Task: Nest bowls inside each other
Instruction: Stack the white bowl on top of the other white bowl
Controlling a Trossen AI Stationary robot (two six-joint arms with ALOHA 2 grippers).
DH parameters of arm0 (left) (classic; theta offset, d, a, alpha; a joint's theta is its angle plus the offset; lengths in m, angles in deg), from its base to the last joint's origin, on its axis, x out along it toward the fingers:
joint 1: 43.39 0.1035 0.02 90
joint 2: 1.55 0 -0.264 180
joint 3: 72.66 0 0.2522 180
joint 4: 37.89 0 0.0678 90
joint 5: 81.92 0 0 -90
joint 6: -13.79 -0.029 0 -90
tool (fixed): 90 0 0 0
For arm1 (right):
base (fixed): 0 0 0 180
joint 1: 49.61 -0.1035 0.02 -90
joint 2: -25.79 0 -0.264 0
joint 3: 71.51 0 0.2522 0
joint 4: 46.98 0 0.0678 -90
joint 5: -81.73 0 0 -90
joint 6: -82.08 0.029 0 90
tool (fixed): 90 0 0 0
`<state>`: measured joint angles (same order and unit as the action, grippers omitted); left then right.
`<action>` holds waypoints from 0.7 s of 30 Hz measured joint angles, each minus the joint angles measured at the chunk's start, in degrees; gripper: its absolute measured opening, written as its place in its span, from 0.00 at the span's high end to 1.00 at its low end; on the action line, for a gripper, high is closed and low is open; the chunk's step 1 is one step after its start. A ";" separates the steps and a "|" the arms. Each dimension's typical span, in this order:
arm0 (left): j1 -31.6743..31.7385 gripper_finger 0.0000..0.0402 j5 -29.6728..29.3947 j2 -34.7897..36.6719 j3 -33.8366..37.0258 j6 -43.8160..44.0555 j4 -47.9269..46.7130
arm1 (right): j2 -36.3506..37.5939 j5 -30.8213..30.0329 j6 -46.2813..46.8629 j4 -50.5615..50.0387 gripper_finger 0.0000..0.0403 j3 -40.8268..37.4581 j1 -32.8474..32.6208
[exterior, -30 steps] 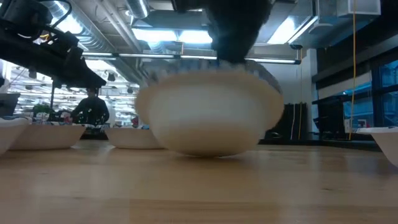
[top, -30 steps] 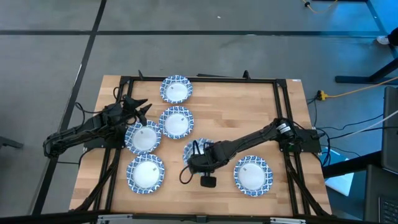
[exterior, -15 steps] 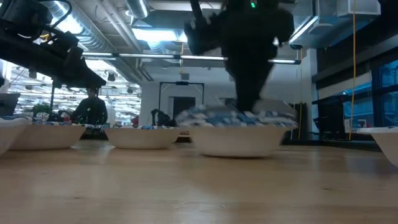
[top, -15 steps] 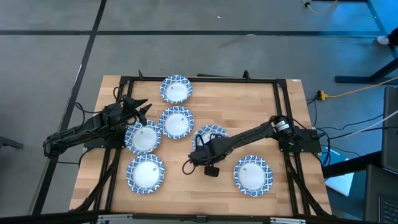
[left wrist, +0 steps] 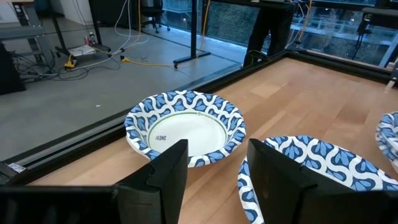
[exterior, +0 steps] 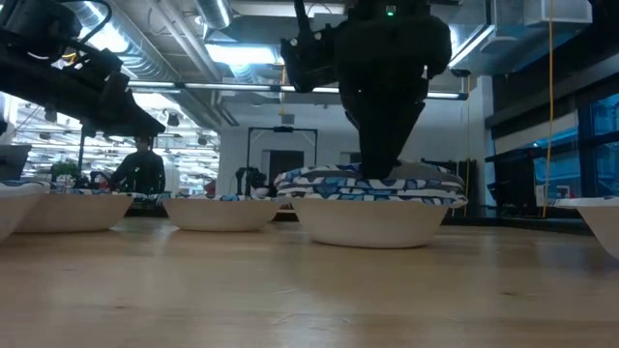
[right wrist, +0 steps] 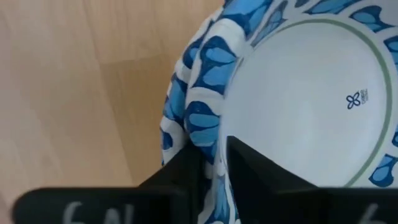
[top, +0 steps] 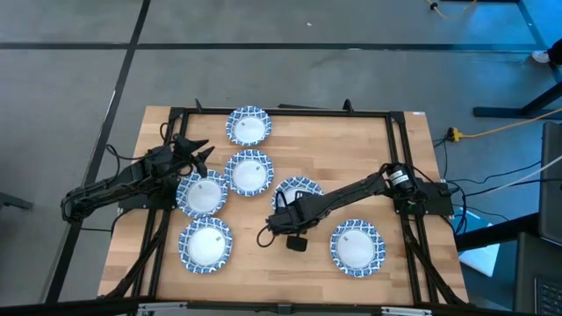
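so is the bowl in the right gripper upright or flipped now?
Upright. The bowl rests base-down on the table, rim up; the right gripper pinches its patterned rim, white inside facing up.

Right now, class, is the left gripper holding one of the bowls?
No: in the left wrist view, the left gripper is open, its fingers above the table with no bowl between them.

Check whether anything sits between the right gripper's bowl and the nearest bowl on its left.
Nothing visible does. The right gripper pinches the rim of its bowl; bare wooden table separates it from the neighbouring bowl.
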<state>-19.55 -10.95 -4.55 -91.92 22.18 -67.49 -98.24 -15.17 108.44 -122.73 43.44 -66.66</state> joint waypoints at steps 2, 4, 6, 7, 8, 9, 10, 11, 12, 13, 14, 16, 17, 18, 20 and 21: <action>0.00 0.60 0.00 0.01 0.00 0.00 0.00 | 0.00 1.74 -1.01 0.84 0.75 0.00 0.15; 0.00 0.60 0.00 0.00 -0.02 0.00 0.00 | 0.00 3.82 -1.32 0.91 0.69 0.02 0.40; -0.01 0.60 0.00 0.01 -0.02 -0.01 0.00 | 0.00 3.98 -0.36 0.89 0.63 0.02 0.51; -0.01 0.60 0.00 0.01 -0.01 0.00 0.00 | 0.02 3.98 -0.06 0.77 0.61 0.02 0.55; 0.00 0.60 0.00 0.01 -0.02 -0.02 0.00 | 0.06 3.96 -0.04 0.72 0.59 0.02 0.56; 0.00 0.60 0.00 0.00 -0.01 -0.02 -0.01 | 0.14 3.84 0.04 0.79 0.57 0.02 0.56; 0.00 0.60 0.00 0.01 -0.01 -0.01 0.00 | 0.25 3.60 0.35 0.86 0.55 0.02 0.56; 0.00 0.60 0.00 0.01 -0.02 -0.02 0.00 | 0.43 3.50 0.40 0.62 0.54 0.15 0.56; 0.00 0.60 0.00 0.01 -0.01 -0.02 0.00 | 0.59 3.48 0.37 0.11 0.53 0.36 0.56; 0.00 0.60 0.00 0.00 0.00 -0.02 0.00 | 0.74 3.44 0.37 -0.22 0.52 0.70 0.54; 0.00 0.60 0.00 0.00 -0.02 -0.02 0.00 | 0.80 3.26 0.36 -0.28 0.51 1.33 0.54; 0.00 0.60 0.00 0.01 -0.02 -0.02 0.00 | 1.15 2.23 0.18 -1.12 0.51 2.75 0.54; 0.00 0.60 0.00 0.00 -0.02 -0.02 0.00 | 1.46 1.46 -0.06 -1.53 0.51 3.44 0.54; 0.00 0.60 0.00 0.00 -0.01 -0.02 0.00 | 1.88 0.58 -0.35 -1.49 0.51 4.02 0.51; 0.00 0.60 0.00 0.02 -0.02 -0.02 -0.01 | 2.31 -0.10 -1.26 -1.69 0.50 5.46 0.51; 0.00 0.60 0.00 0.00 0.00 -0.02 0.00 | 2.40 -0.14 -1.47 -2.44 0.50 6.29 0.51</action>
<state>-19.55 -10.95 -4.55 -91.92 22.15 -67.49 -95.83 -15.30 106.96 -125.17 49.73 -66.14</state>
